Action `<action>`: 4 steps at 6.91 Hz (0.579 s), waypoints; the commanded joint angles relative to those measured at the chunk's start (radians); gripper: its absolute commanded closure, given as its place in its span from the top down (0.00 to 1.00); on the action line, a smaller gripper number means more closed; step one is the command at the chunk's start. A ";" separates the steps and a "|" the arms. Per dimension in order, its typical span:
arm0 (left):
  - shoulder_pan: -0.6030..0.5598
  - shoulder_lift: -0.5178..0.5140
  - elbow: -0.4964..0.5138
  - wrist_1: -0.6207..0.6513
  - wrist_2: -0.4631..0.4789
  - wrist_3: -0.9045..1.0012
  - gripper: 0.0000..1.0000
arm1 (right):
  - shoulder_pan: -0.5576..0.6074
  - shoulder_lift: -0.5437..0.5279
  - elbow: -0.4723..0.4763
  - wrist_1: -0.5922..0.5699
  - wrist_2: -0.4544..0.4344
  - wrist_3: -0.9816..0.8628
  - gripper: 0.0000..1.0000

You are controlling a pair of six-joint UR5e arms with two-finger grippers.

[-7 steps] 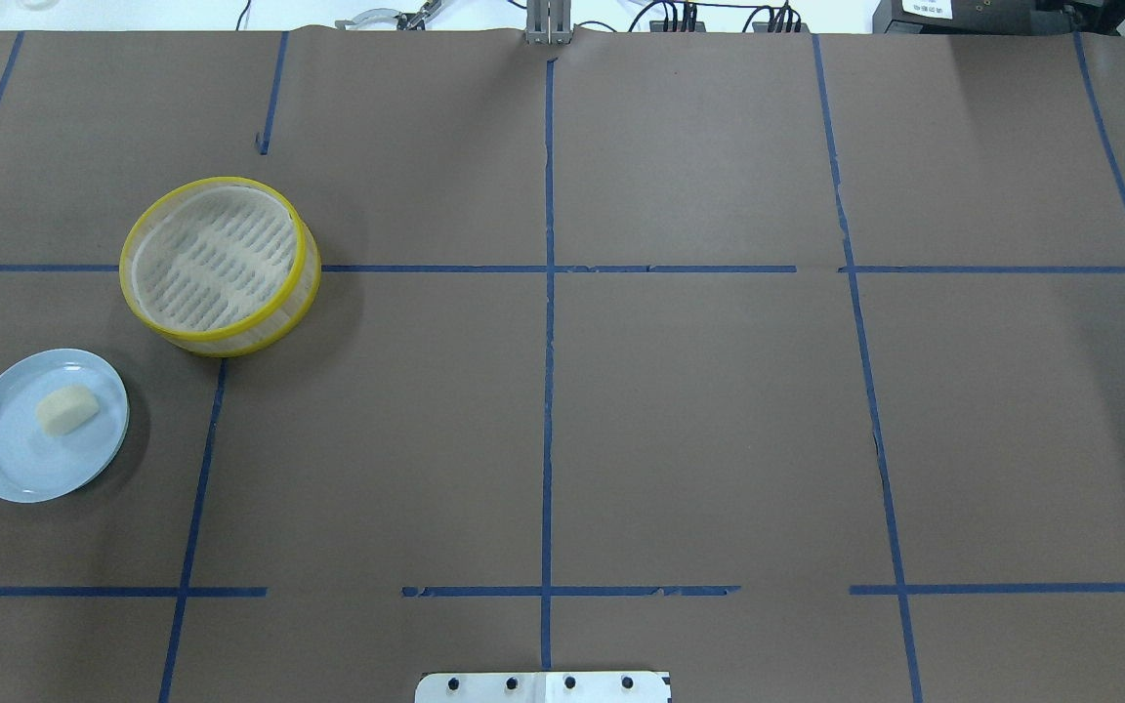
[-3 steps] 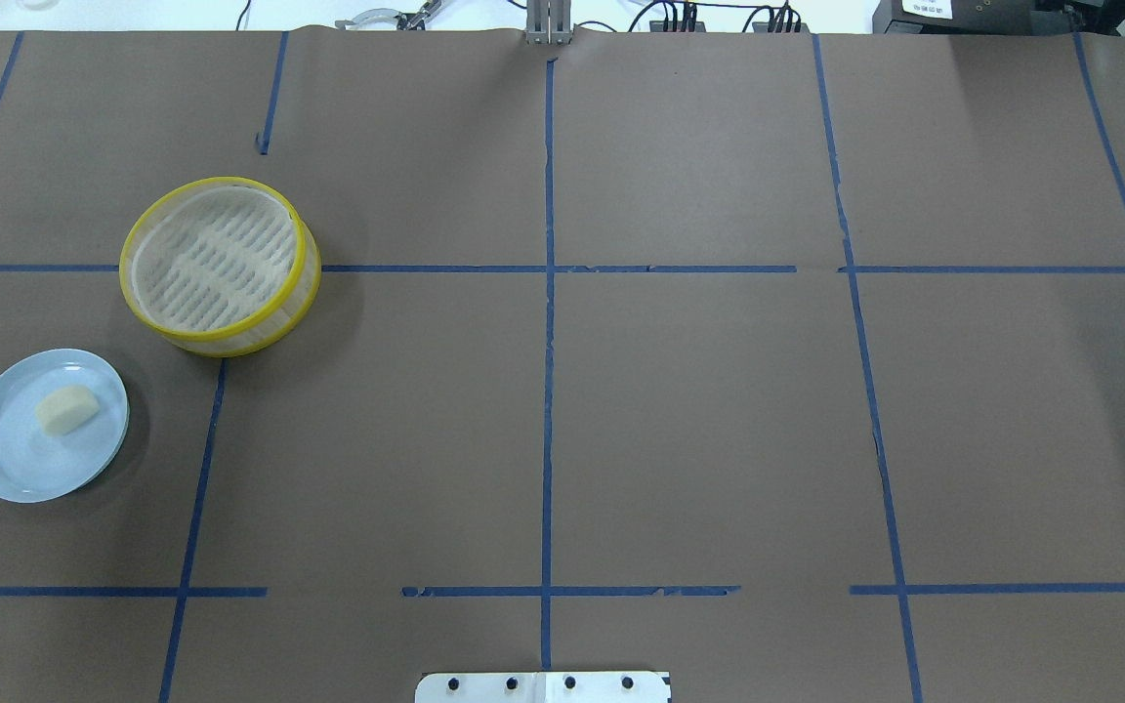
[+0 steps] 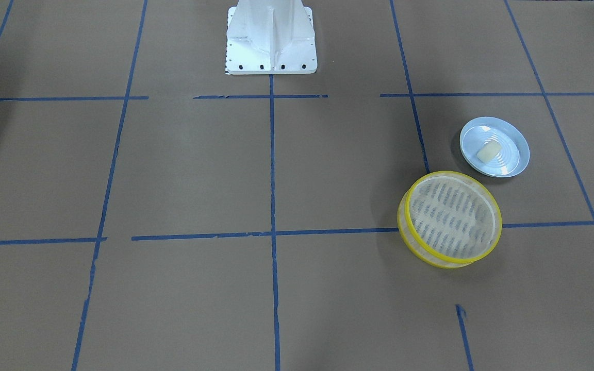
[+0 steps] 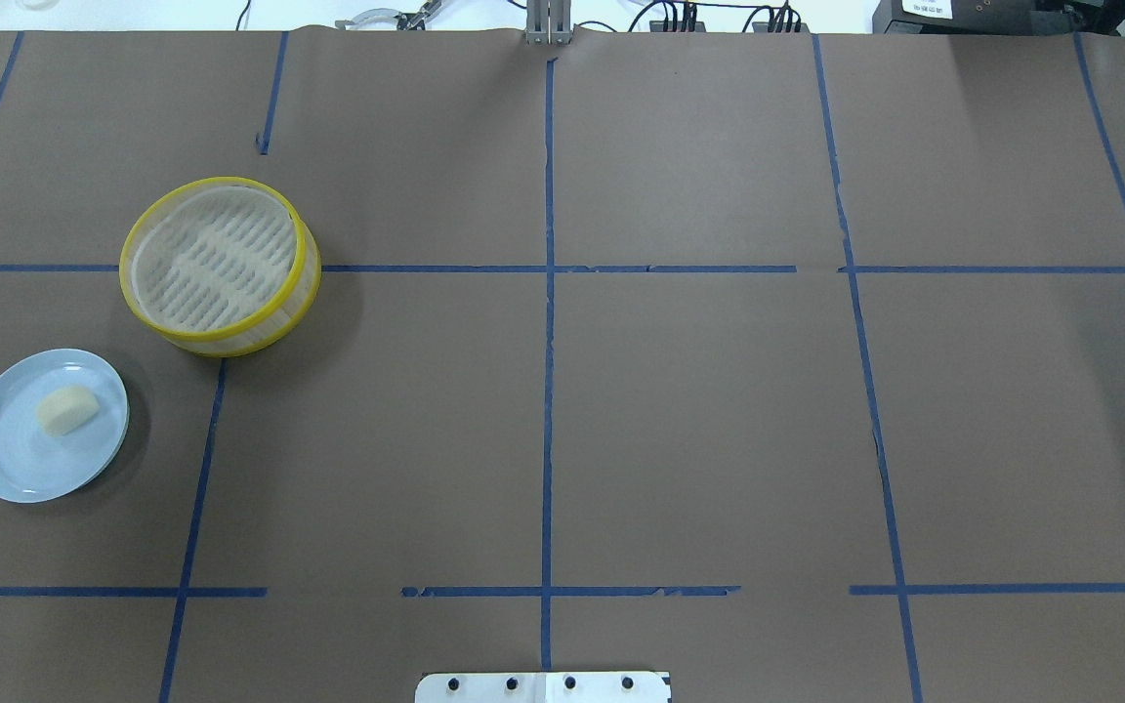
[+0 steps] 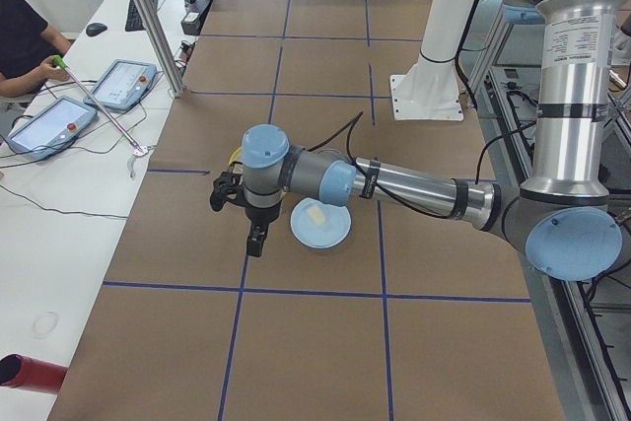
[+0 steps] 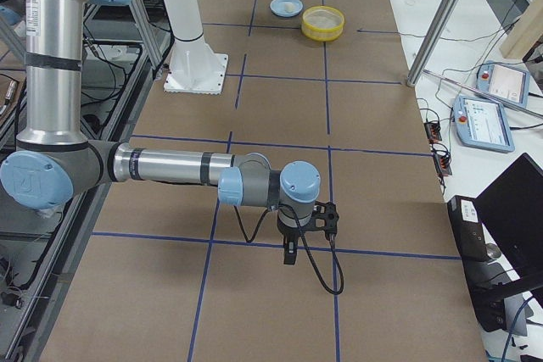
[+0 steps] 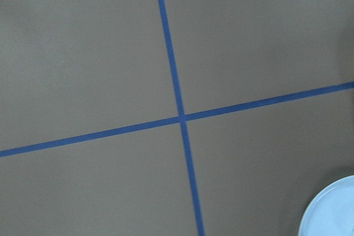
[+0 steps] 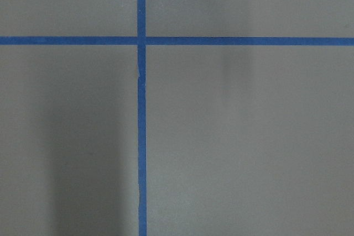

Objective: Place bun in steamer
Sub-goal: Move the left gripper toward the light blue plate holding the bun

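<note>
The bun [image 4: 66, 409] is a small cream-white lump lying on a pale blue plate [image 4: 6, 469] at the table's left side. The steamer [image 4: 219, 183], a round basket with yellow rims, stands just beyond the plate and holds nothing. Both also show in the front-facing view: the bun [image 3: 489, 152] and the steamer [image 3: 451, 174]. My left gripper [image 5: 254, 242] hangs above the table beside the plate, seen only in the left side view; I cannot tell if it is open. My right gripper [image 6: 290, 253] hangs far off at the table's right end; I cannot tell its state.
Brown paper with blue tape lines covers the table. The robot's white base plate [image 3: 271, 51] stands at the middle of the near edge. The plate's rim [image 7: 332, 208] shows in a corner of the left wrist view. Operators' tablets [image 6: 484, 120] lie on a side table.
</note>
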 commanded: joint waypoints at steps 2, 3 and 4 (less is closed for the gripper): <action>0.145 0.120 -0.168 -0.070 -0.001 -0.224 1.00 | 0.000 0.000 0.000 0.000 0.000 0.000 1.00; 0.224 0.202 -0.168 -0.239 0.003 -0.345 1.00 | 0.000 0.000 0.000 0.000 0.000 0.000 1.00; 0.315 0.270 -0.161 -0.411 0.025 -0.483 1.00 | 0.000 0.000 0.000 0.000 0.000 0.000 1.00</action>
